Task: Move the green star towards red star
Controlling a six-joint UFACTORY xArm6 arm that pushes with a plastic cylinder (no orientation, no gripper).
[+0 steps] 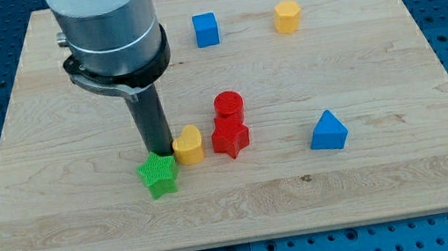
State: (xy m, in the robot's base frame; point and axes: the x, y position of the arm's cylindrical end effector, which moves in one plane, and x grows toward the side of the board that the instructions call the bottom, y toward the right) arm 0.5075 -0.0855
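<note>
My tip (159,152) is a bare rod, nothing to clamp; touching green star (158,173) just below. Yellow block (189,145) at its right blocks the red star (230,137); pushing likely jams it.

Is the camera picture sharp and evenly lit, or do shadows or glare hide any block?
Camera view: sharp throughout, evenly lit, no glare on the board; soft short shadows only. My tip touches the green star from the view's top, beside the yellow block; the red star shows clearly.
</note>
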